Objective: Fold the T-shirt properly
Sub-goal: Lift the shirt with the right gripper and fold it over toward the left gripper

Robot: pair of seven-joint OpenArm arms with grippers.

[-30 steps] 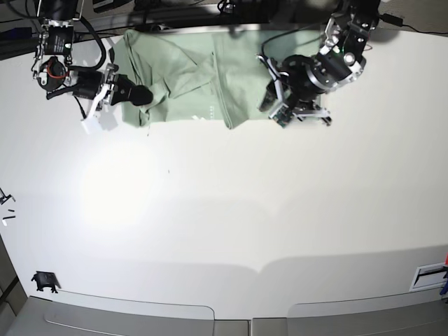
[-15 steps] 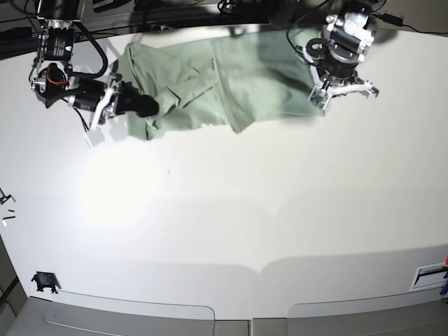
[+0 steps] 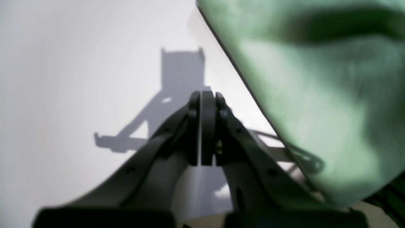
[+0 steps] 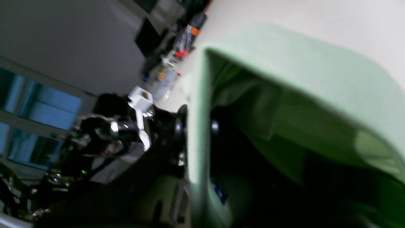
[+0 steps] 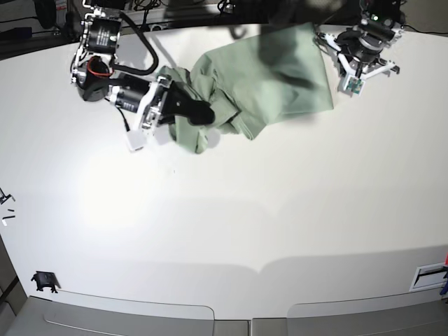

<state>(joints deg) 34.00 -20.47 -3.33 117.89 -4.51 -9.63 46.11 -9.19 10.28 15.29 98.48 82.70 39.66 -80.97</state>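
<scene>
Pale mint-green soft fabric T-shirt (image 5: 266, 80), bunched and partly lifted, upper centre of the base view, on the plain white matte table (image 5: 231, 231). Small dark blue label (image 4: 220, 191) low in the right wrist view, inside the fabric fold; writing too blurred to read. No legible brand elsewhere on the garment.

Right gripper (image 5: 199, 112), upper left of the base view: black jaws clamped on a gathered fold at the shirt's left end; same pinch at mid-frame in the right wrist view, pale hem running between the two black pads.

Left gripper (image 3: 202, 126), centre of the left wrist view: black fingers pressed flat together, nothing between them, cloth edge just beside at upper right, sharp shadow of the tool on the white surface behind. Same unit at the upper right of the base view, beside the shirt's right edge.

Room: dark clutter and cables along the table's far edge; blue-tinted window panes (image 4: 38, 107) at the left of the right wrist view; small black clip (image 5: 44, 281) lower left on the table.
</scene>
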